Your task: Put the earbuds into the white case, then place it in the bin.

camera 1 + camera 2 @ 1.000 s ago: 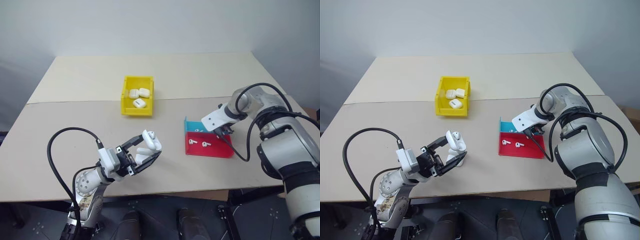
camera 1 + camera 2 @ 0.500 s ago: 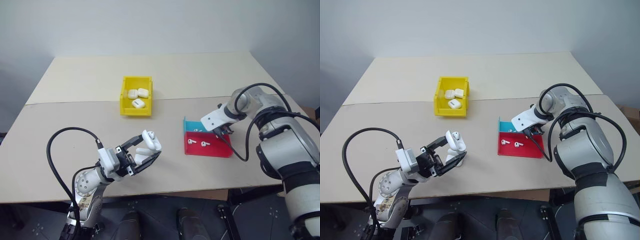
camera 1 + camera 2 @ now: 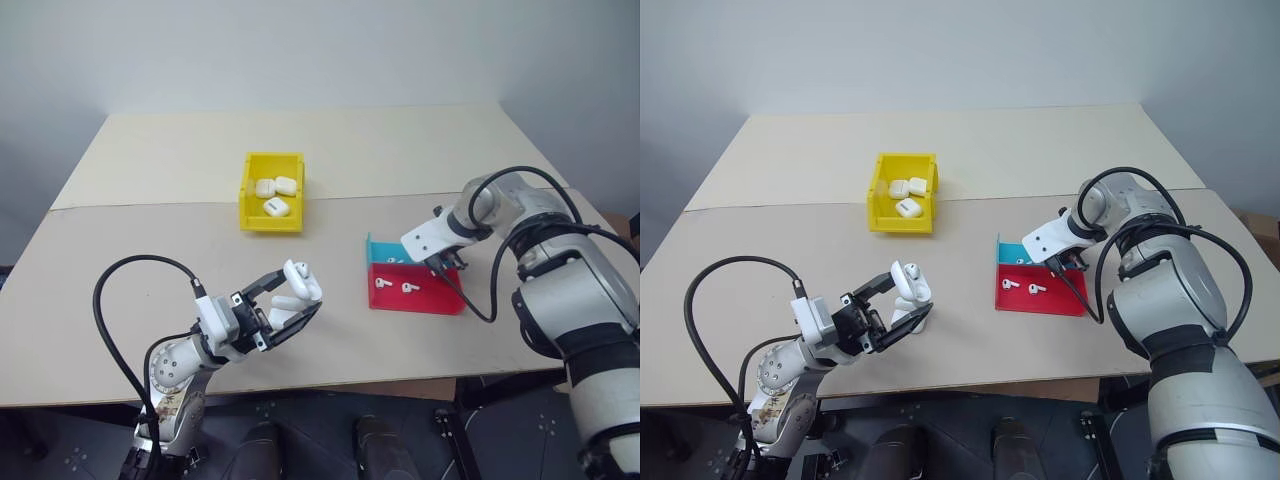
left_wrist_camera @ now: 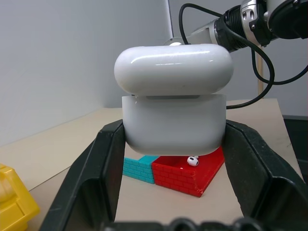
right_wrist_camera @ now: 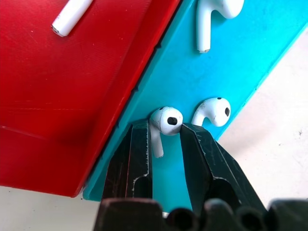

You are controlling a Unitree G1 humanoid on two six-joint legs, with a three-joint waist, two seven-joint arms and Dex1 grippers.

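My left gripper (image 3: 292, 306) is shut on the white case (image 3: 297, 290), held up over the table's front with its lid flipped open; in the left wrist view the case (image 4: 173, 103) sits between both black fingers (image 4: 108, 154). My right gripper (image 3: 437, 262) points down into the teal tray (image 5: 231, 72), shut on one of the earbuds (image 5: 165, 121). Whether that earbud touches the tray floor I cannot tell. Two more earbuds (image 5: 214, 110) lie in the teal tray beside it. The yellow bin (image 3: 270, 222) stands at the table's middle back.
Three white cases (image 3: 276, 192) lie inside the yellow bin. The red tray (image 3: 435, 300) adjoins the teal one and holds two earbuds (image 3: 381, 283). A black cable (image 3: 480, 300) loops from my right arm beside the trays.
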